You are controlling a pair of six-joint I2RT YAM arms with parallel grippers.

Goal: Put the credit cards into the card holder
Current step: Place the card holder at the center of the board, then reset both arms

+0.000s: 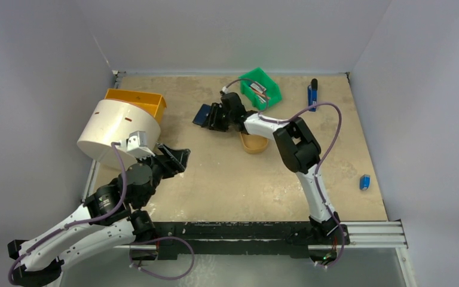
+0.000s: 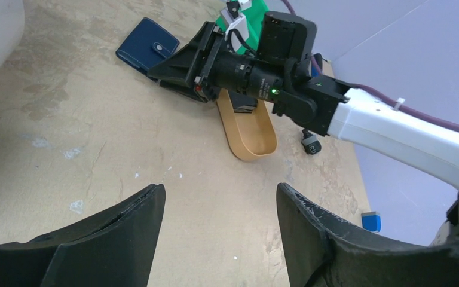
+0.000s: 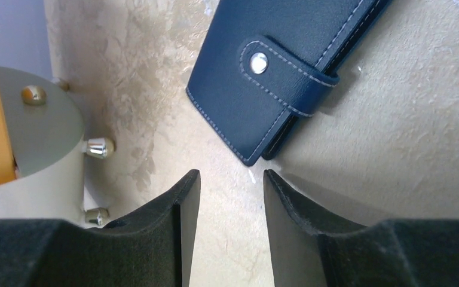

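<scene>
From above, we see the card holder (image 1: 202, 114) flat on the bench (image 1: 227, 179), just ahead of the right pincer (image 1: 212, 118). Our left wrist view shows the left pincer (image 2: 221, 194) released and empty, held clear. Our right wrist view shows jaws parted and empty, lined up on the snapped-shut holder's corner, likely to grasp it.

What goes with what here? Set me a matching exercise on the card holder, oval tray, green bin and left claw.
1. navy-blue folding card holder
2. tan oval tray
3. green plastic bin
4. left claw

A. spread wide, gripping nothing
B. far table edge, something inside
C. snapped shut, lying flat
D. partly under the right arm

Pairs: 1-C, 2-D, 3-B, 4-A
</scene>
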